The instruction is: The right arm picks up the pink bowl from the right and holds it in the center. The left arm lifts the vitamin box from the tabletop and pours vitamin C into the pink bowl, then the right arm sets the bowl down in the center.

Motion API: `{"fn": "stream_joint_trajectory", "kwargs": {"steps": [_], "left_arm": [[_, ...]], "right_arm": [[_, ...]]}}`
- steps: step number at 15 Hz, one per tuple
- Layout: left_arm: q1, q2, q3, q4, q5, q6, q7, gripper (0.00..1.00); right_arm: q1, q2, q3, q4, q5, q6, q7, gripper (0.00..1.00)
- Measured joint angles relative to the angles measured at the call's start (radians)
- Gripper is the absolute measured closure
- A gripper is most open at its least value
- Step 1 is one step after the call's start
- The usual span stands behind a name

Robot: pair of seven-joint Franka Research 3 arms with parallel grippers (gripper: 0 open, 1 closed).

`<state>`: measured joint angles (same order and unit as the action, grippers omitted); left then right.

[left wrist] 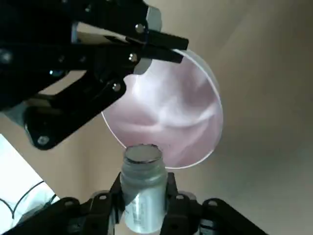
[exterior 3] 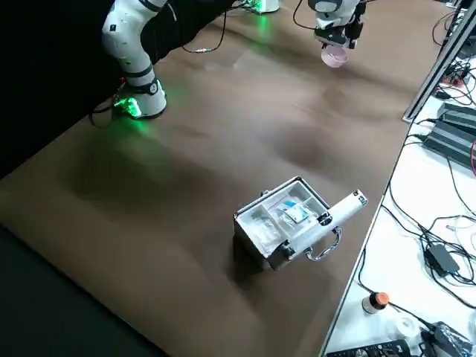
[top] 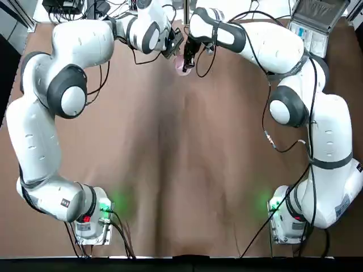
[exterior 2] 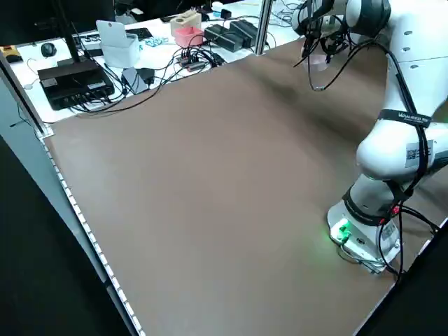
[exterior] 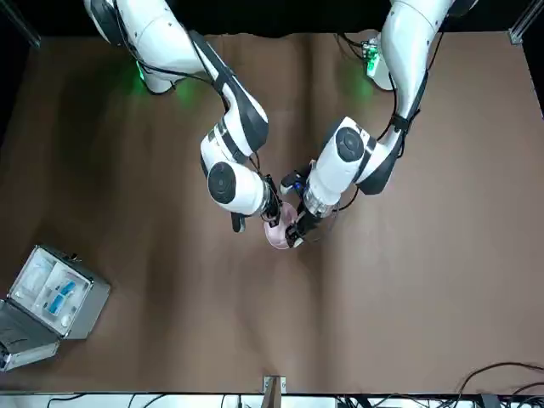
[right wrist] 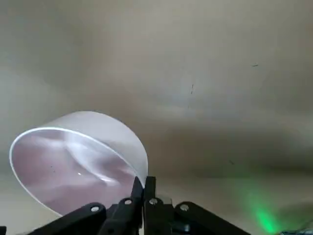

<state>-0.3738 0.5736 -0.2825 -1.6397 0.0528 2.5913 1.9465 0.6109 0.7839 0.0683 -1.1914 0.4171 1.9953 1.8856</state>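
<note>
In the top view a broad brown counter with faint darker streaks fills most of the frame, green glows near both arm bases at the lower left and lower right. A grey hinged case stands open at the upper right. In the left side view, a white desk with a black monitor, boxes and tangled cables runs along the top left.

At the top view's upper centre, the right gripper is pinching the pink bowl by its wall; the left gripper is beside it, its fingers closed around the vitamin box, a small whitish container near the bowl's rim in the left wrist view. The grippers partly cover the bowl from above, and the container's contents cannot be made out.
</note>
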Motion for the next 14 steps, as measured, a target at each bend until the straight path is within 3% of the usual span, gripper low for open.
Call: {"fn": "stream_joint_trajectory", "kwargs": {"steps": [7,14], "left_arm": [[-0.002,-0.019,0.0,-0.026,0.102,0.007,0.0,0.65],[-0.031,-0.025,-0.005,-0.029,0.11,0.017,0.0,0.65]], "right_arm": [[0.0,0.0,0.0,0.0,0.0,0.0,0.0,0.98],[0.001,0.001,0.0,0.0,0.0,0.0,0.0,0.98]]}}
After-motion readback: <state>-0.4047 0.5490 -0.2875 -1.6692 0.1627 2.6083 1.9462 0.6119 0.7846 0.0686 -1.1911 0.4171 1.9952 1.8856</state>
